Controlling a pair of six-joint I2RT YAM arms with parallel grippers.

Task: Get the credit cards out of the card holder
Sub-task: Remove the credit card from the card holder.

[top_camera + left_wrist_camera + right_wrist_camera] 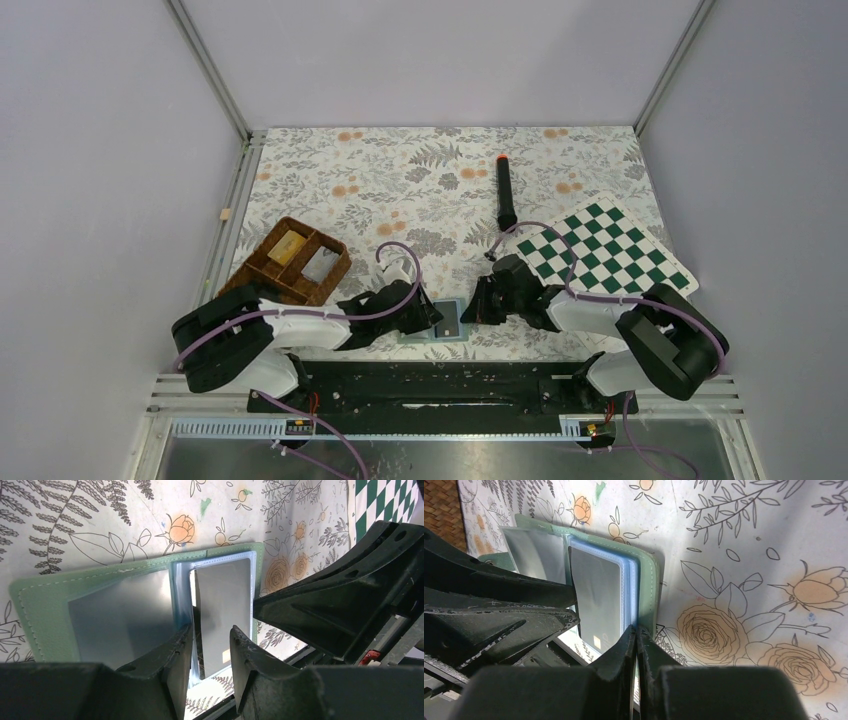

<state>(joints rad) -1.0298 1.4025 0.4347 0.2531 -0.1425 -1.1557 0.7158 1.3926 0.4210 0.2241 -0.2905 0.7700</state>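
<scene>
Note on the floral counter the chessboard at the right of the overhead view and the wicker tray at left centre. Find the card holder lying open and flat at lower centre, with the left gripper released, fingers parted over the lower edge of the blue-sleeved panel, and the right gripper clenched on that panel's outer sleeve edge. Observe a grey credit card seated in the blue-sleeved panel only.
</scene>
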